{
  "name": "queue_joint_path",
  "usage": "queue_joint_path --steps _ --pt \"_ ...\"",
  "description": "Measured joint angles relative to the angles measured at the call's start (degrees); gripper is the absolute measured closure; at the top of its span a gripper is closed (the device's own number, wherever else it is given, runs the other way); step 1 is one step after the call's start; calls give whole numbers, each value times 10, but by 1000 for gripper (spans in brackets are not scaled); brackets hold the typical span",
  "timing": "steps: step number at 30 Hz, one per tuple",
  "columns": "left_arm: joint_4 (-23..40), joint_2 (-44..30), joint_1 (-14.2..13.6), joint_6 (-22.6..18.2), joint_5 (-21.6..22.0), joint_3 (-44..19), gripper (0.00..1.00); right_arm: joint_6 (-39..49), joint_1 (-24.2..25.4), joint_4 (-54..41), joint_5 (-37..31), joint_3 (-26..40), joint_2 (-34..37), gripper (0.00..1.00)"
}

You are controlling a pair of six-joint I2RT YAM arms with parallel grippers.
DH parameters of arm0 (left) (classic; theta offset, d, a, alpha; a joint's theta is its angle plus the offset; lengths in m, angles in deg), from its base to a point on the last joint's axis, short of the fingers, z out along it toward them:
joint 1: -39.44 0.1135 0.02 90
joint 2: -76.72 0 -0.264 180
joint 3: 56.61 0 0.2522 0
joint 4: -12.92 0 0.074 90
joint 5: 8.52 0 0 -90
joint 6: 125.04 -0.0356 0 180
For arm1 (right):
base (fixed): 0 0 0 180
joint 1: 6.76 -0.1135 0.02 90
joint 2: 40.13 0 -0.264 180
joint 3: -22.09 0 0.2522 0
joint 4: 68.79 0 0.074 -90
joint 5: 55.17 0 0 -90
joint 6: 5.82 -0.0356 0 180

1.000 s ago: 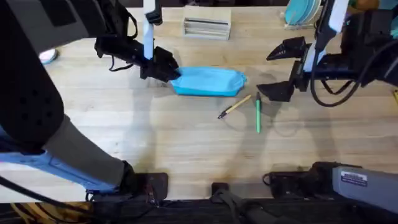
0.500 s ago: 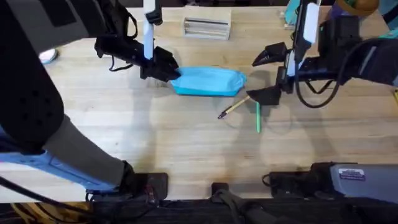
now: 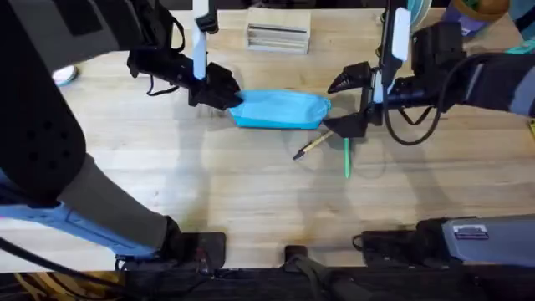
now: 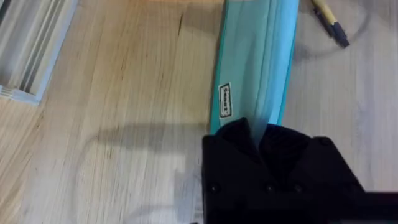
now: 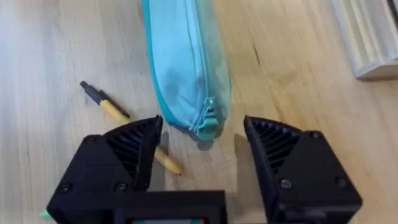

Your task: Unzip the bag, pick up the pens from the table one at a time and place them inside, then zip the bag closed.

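Left gripper [image 3: 227,94]: clamped on the pencil pouch's [image 3: 280,109] end.
Right gripper [image 5: 202,155]: jaws spread, zipper pull [image 5: 206,122] between them.

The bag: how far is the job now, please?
Nothing is finished. The bag is zipped, and the left gripper is shut on one end. The open right gripper is at the zipper pull. The yellow pen and green pen lie on the table.

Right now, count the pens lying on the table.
2. The tan pen lies angled just in front of the bag's right end; the green pen lies beside it, below the right gripper.
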Motion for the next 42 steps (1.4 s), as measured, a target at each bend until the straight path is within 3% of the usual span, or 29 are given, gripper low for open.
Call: queue_joint_path --steps 2,3,11,21,36,42 --pt "0 0 0 0 0 0 958 -1 0 0 0 0 8 254" --pt "0 0 0 0 0 0 958 -2 0 1 0 0 10 370" --pt "0 0 0 0 0 0 958 -5 0 2 0 0 10 712" --pt "0 0 0 0 0 0 958 -12 0 -1 0 0 10 950" --pt "-1 0 0 0 0 0 958 -13 0 -3 0 0 7 970" --pt "0 0 0 0 0 0 958 -13 7 -5 -12 0 -31 970"
